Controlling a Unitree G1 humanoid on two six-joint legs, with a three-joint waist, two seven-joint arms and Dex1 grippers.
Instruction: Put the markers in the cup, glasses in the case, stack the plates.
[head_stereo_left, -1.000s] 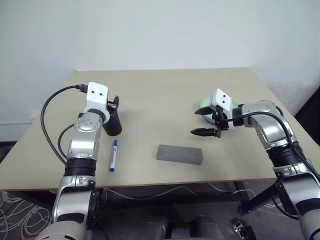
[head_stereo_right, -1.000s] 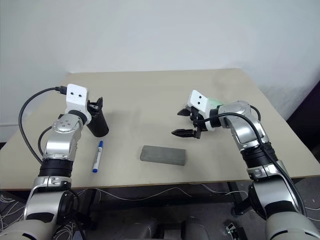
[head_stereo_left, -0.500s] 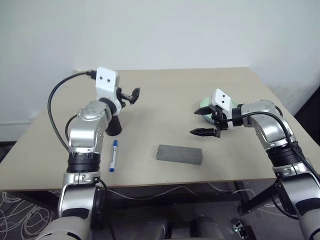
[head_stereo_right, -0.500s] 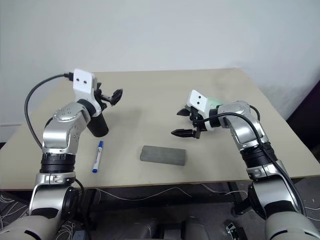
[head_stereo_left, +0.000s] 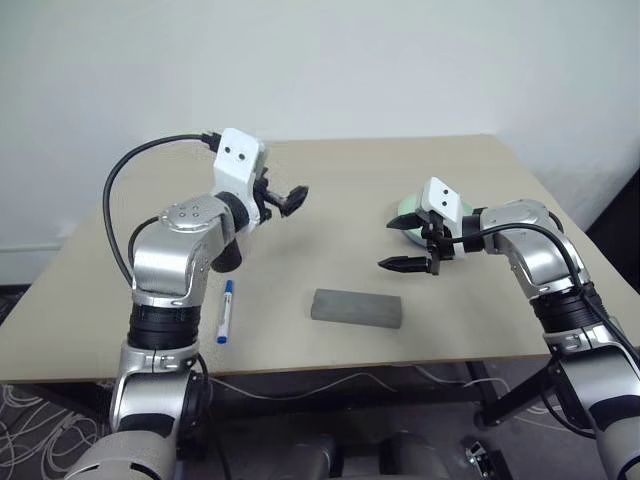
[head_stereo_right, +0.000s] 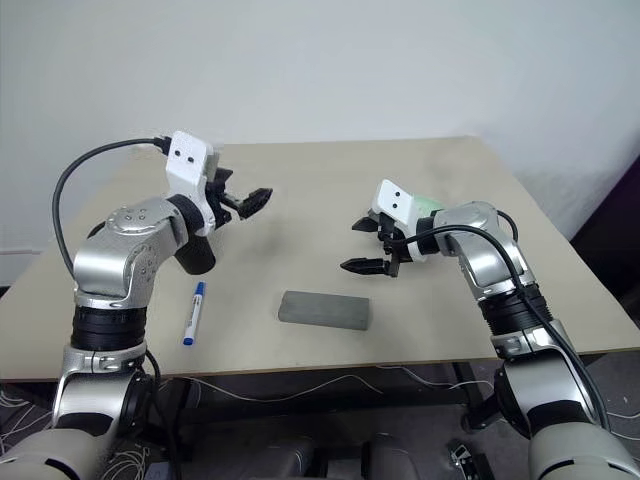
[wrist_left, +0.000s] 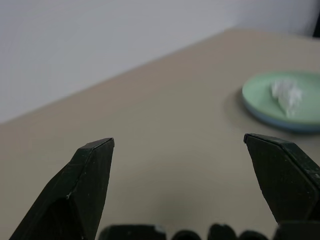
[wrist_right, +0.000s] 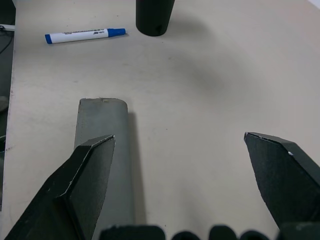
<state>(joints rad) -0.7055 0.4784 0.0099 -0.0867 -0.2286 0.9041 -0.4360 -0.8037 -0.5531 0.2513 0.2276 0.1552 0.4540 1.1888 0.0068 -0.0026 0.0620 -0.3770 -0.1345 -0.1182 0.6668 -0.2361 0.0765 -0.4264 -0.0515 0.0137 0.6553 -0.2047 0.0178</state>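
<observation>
Nearest you, the case (head_stereo_left: 356, 308) is lying shut at six o'clock, the marker (head_stereo_left: 226, 311) and cup (head_stereo_right: 196, 255) at nine are waiting, and both your left gripper (head_stereo_left: 289, 198) and right gripper (head_stereo_left: 405, 247) are hovering spread empty, plates (wrist_left: 283, 97) stacked at two.

The left gripper (head_stereo_left: 290, 198) is held raised above the table (head_stereo_left: 340, 180), jaws spread wide and empty. The right gripper (head_stereo_left: 405, 246) is poised lower over the table, likewise spread, pointing leftward.
</observation>
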